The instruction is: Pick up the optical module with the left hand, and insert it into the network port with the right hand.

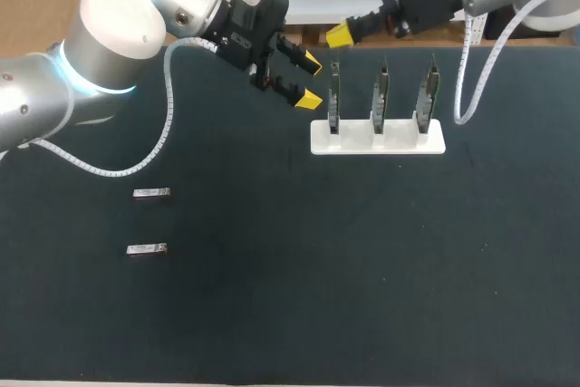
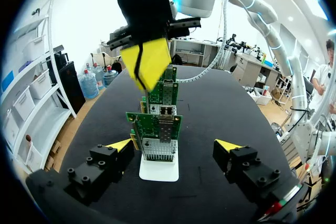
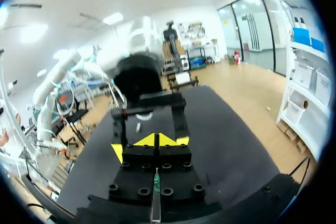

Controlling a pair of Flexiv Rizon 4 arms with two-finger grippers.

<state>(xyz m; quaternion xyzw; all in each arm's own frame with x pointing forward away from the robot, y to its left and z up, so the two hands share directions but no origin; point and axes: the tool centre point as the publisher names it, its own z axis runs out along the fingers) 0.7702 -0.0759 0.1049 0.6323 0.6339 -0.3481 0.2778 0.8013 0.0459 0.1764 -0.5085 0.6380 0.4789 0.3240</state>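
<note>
Optical modules (image 1: 150, 193) flat, left — port cards (image 1: 383, 97) upright.

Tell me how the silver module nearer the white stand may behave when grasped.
The optical module looks like a small metal bar: probably stiff and light. It lies flat, so it should not roll. Its shiny, low sides may slip in a grasp.
</note>
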